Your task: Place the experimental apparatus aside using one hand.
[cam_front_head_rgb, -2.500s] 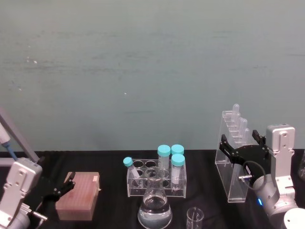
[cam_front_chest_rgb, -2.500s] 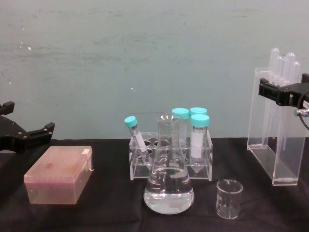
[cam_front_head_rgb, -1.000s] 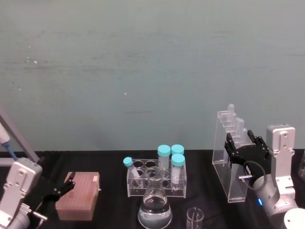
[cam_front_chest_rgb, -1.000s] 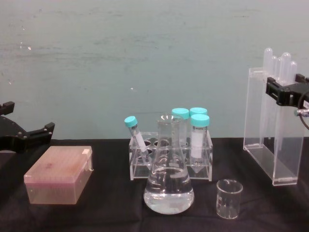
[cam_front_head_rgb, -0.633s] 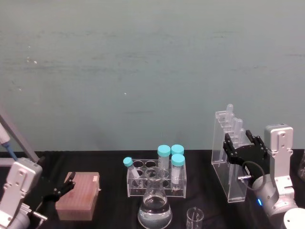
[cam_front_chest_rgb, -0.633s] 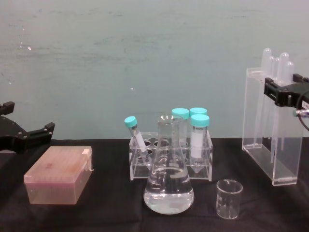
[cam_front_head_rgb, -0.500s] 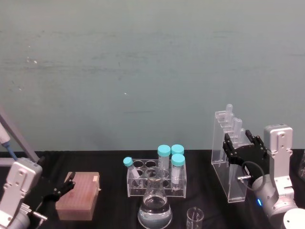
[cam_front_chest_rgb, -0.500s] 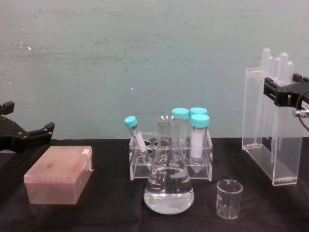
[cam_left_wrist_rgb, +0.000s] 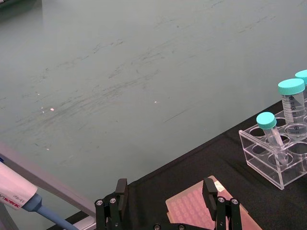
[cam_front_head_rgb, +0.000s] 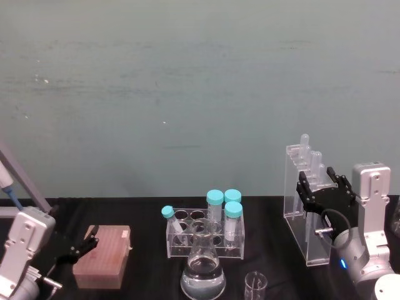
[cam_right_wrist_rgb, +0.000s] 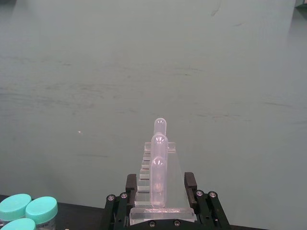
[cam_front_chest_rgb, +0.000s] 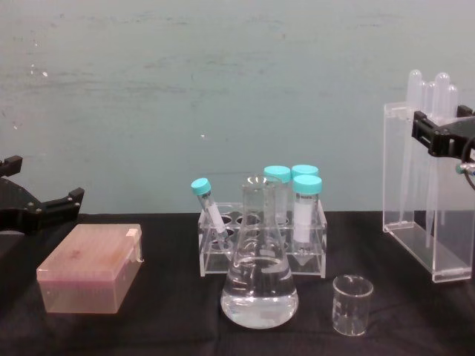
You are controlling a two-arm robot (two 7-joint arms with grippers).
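Observation:
The tall clear acrylic stand (cam_front_head_rgb: 310, 212) with its long glass tubes (cam_right_wrist_rgb: 159, 139) is at the table's right side. My right gripper (cam_front_head_rgb: 321, 184) is shut on the stand's upper part, one black jaw on each side, as the right wrist view (cam_right_wrist_rgb: 160, 186) shows. In the chest view the stand (cam_front_chest_rgb: 407, 185) reaches the right edge with the gripper (cam_front_chest_rgb: 445, 135) near its top. The conical flask (cam_front_chest_rgb: 260, 285) with clear liquid and the small beaker (cam_front_chest_rgb: 352, 304) stand at the front centre. My left gripper (cam_left_wrist_rgb: 164, 189) hangs open at the far left (cam_front_head_rgb: 78, 247).
A clear rack (cam_front_chest_rgb: 263, 241) holding teal-capped tubes stands behind the flask. A pink tip box (cam_front_chest_rgb: 89, 268) lies at the left, just in front of my left gripper. A pipette (cam_front_head_rgb: 9, 181) leans at the far left edge. The black table ends at a green wall.
My right gripper closed on the stand, drew it a little left, and has now carried it right and slightly up. The left arm and the other labware have stayed still.

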